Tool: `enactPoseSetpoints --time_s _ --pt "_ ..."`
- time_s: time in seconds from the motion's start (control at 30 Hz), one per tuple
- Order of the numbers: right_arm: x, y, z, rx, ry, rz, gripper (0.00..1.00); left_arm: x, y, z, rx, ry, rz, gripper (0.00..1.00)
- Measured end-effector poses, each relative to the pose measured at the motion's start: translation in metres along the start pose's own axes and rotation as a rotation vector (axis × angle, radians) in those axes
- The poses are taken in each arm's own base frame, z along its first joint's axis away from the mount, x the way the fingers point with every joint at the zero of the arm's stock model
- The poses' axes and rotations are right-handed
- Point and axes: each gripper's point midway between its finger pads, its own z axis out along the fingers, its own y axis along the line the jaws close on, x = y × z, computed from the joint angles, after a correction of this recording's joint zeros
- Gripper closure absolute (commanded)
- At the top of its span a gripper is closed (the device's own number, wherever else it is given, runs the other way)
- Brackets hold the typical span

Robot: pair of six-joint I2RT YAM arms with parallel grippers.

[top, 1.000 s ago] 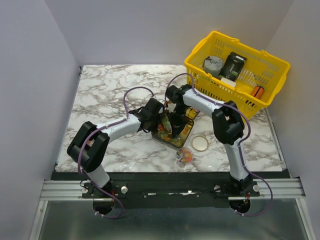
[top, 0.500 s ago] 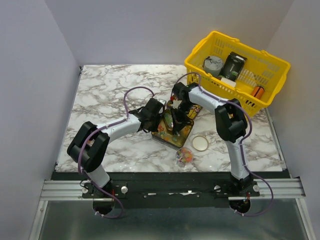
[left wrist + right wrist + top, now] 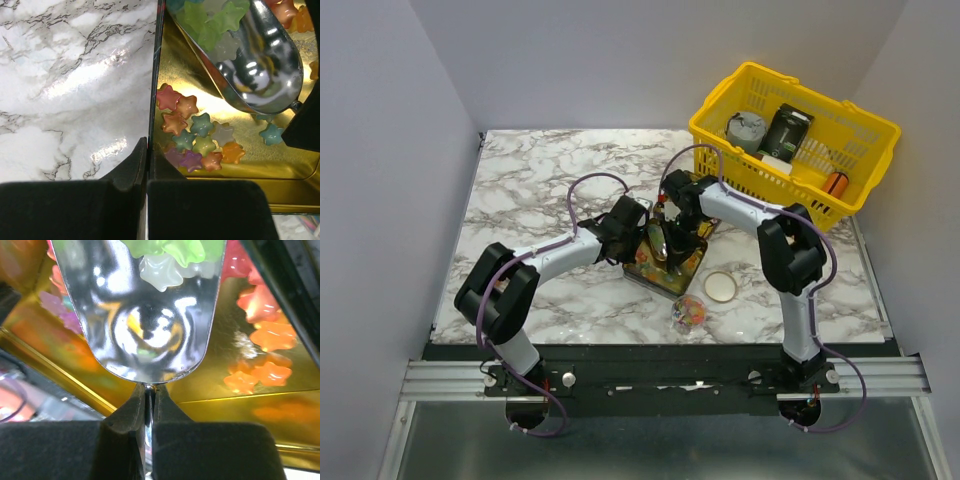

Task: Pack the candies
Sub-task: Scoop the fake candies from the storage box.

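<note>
A gold tray point(image 3: 697, 262) at mid table holds several star-shaped candies point(image 3: 197, 135) in orange, teal, purple and green. My left gripper point(image 3: 638, 238) is shut on the tray's left wall point(image 3: 151, 100), one finger on each side of it. My right gripper point(image 3: 672, 232) is shut on the handle of a shiny metal scoop point(image 3: 145, 335), which hangs over the tray. Green and white star candies point(image 3: 165, 255) lie in the scoop point(image 3: 260, 65). More orange stars point(image 3: 265, 340) lie on the tray floor. A small clear jar of tiny coloured sweets point(image 3: 688, 312) stands in front of the tray.
A round white lid point(image 3: 720, 287) lies right of the jar. A yellow basket point(image 3: 865, 125) at the back right holds a grey tin, a black packet and an orange cylinder point(image 3: 835, 184). Grey walls stand on three sides of the marble table.
My right wrist has shifted and turned slightly, taking the scoop with it. The left arm has not moved.
</note>
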Motion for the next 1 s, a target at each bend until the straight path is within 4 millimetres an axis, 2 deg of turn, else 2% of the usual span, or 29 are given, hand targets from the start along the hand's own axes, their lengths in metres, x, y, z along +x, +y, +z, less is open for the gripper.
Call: enactPoseSetpoints --time_s 0.47,0.8,1.0 --pt "-0.003 -0.014 0.001 0.086 -0.139 -0.146 0.99 -0.004 0.001 0.001 -0.016 0.016 -0.005 1.00" --pt "-0.007 -0.017 -0.001 0.129 -0.223 -0.184 0.99 -0.010 0.003 0.000 -0.029 0.004 -0.018 0.77" --pt "-0.008 -0.016 -0.010 0.136 -0.261 -0.184 0.99 -0.014 0.004 0.000 -0.035 -0.009 -0.030 0.50"
